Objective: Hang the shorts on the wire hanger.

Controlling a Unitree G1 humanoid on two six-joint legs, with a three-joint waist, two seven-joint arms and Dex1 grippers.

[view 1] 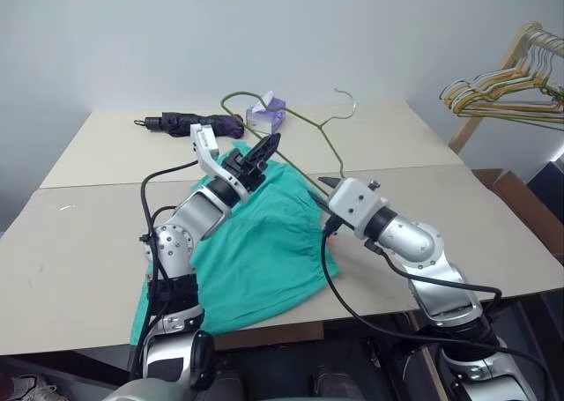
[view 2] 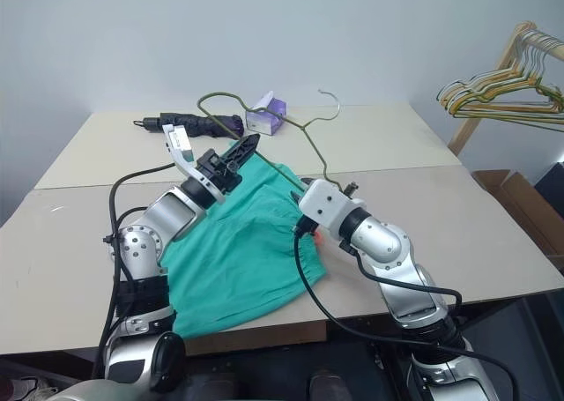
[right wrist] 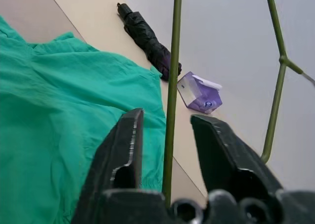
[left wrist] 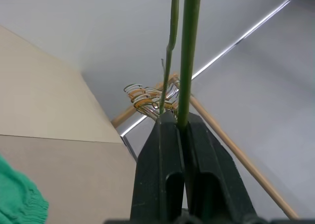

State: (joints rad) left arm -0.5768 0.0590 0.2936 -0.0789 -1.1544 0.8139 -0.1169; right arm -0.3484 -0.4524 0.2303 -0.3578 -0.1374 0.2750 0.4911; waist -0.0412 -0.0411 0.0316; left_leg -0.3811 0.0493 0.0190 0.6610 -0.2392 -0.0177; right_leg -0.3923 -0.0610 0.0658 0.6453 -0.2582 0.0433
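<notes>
The left end effector [view 1: 267,147] is clenched on the wire hanger [view 1: 310,128]: in the left wrist view its two black fingers [left wrist: 160,155] pinch a green wire strand between them, with a second strand just beside it. The right end effector [right wrist: 167,135] stands released, its fingers spread either side of another hanger wire that runs between them without being pinched.

The hanger is held up above the desk [view 1: 493,225], its curled hook pointing away from the robot. The shorts [view 1: 256,251] lie spread on the desk below and on the robot's side of the hanger, the near edge draping over the desk's front rim.

With one point of grip on thin wire, the hanger can likely pivot or slip in the left fingers, since nothing else steadies it while the right is open. If the right end effector pulls out carelessly, a finger may catch the wire and twist it. The overhanging cloth could slide off the desk if tugged. A folded umbrella [view 1: 189,123] and a small purple box [view 1: 265,112] lie beyond the shorts, near the hanger's far end, where a swing of the wire could knock them.
</notes>
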